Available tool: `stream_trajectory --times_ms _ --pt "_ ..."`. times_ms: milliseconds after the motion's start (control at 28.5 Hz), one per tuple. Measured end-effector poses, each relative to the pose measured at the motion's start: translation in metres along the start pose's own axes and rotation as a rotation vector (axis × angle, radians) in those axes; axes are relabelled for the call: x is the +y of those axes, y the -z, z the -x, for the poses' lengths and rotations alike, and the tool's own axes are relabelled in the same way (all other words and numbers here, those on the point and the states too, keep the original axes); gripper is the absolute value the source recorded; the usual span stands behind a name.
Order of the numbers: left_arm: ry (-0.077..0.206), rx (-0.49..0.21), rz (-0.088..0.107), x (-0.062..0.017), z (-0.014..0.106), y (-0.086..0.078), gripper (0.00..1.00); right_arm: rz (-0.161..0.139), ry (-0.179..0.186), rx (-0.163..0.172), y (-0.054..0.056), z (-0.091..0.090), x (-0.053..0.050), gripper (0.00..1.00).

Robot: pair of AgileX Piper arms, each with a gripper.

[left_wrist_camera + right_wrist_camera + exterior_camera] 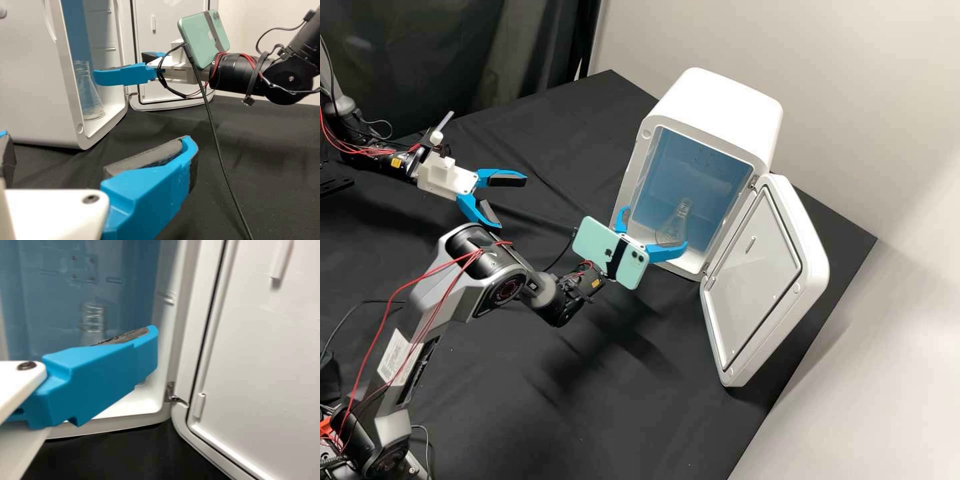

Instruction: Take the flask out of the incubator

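Blue fingers [667, 252] spread, the right gripper [648, 235] sits in the mouth of the white box incubator [720, 110] by the right edge of the black tabletop [600, 400]. It is still short of the clear glass conical flask [673, 225], which stands inside, ungripped. Reaching farther in, closing and withdrawing remain. The door [760, 287] hangs wide, leaving room. The left gripper [505, 199], fingers apart, hovers well away.

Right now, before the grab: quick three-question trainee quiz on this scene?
1. Fill in: the flask stands ____ the incubator.
2. Which gripper is at the incubator's opening? A left, B right, C neither.
3. True or false: the door is shut.
Key: 1 inside. 2 B, the right gripper, fingers open. 3 false, it hangs open.
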Motion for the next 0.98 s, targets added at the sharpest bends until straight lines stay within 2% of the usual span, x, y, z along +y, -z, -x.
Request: stream_trajectory --times_ms 351,421,562,702,808,983 --pt "0.006 0.003 0.004 -0.0005 0.000 0.001 1.00 -0.012 -0.024 -0.084 -0.027 -0.013 0.008 1.00" --pt "0.021 0.010 0.022 -0.0018 0.000 0.002 1.00 -0.013 -0.022 -0.095 -0.032 -0.015 0.007 1.00" --pt "0.043 0.014 0.022 -0.0038 0.000 0.002 1.00 -0.014 -0.006 -0.109 -0.036 -0.019 0.002 1.00" --pt "0.043 0.013 0.021 -0.0036 0.000 0.002 1.00 -0.014 -0.002 -0.113 -0.037 -0.024 0.003 1.00" --pt "0.042 0.019 0.021 -0.0032 0.000 0.004 1.00 -0.013 -0.011 -0.105 -0.035 -0.027 0.006 1.00" --pt "0.042 0.019 0.021 -0.0032 0.000 0.004 1.00 -0.013 -0.008 -0.082 -0.026 -0.031 0.002 1.00"
